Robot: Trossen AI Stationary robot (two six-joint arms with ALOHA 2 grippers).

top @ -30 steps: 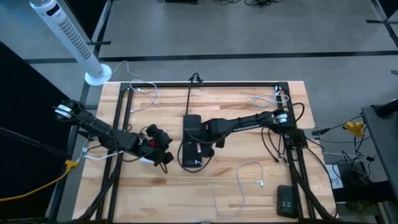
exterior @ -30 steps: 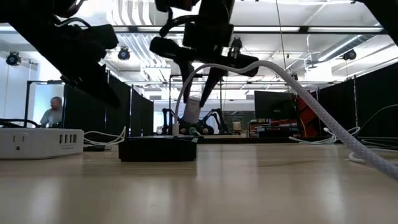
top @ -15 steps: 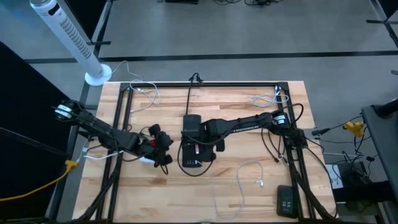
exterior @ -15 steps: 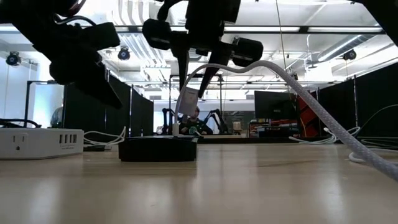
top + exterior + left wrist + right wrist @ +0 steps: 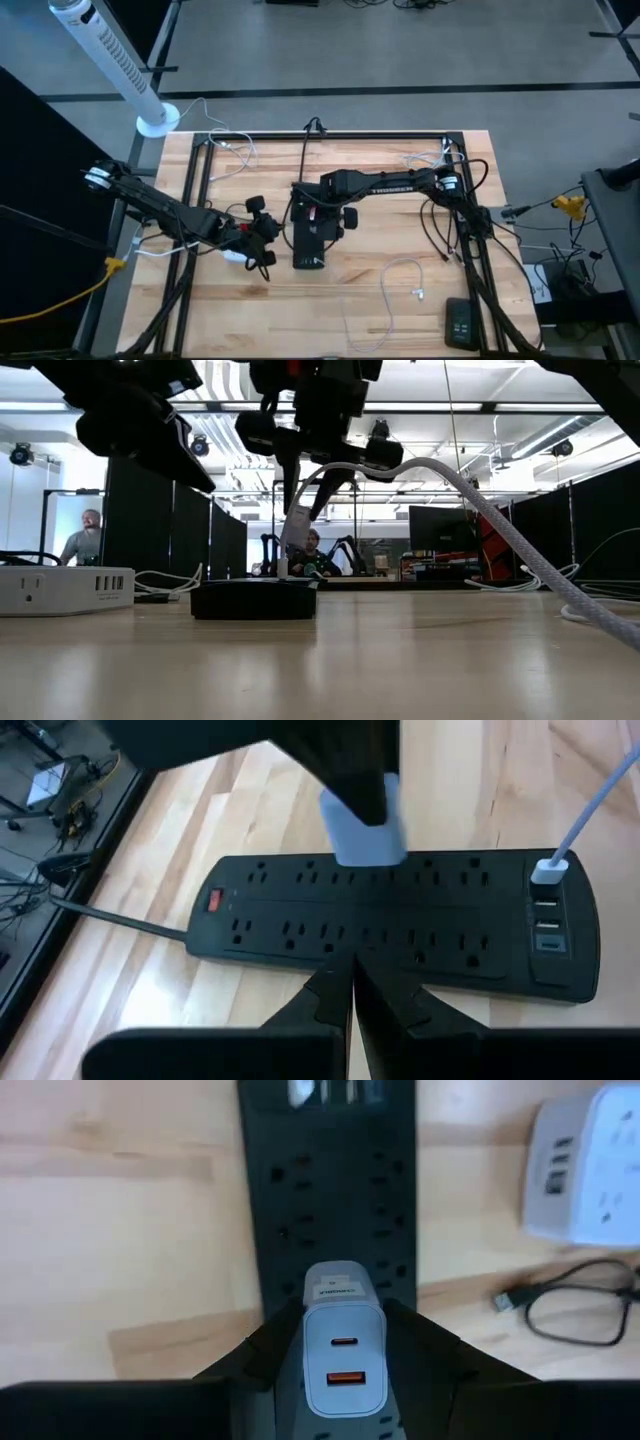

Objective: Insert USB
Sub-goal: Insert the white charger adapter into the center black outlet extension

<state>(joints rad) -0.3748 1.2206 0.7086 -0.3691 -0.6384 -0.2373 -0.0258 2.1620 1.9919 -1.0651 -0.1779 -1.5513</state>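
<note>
My right claw (image 5: 340, 1342), half open around the white charger (image 5: 343, 1350), has swung up over the black power strip (image 5: 330, 1200), ready to plug in.

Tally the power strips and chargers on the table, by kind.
Power strips: 2, the black strip and the white strip
Chargers: 1, the white charger
Total: 3

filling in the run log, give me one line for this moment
right gripper: partly open, holding white wall charger | position: above black power strip | left gripper: shut, empty, beside strip | white USB cable: already plugged into strip
</note>
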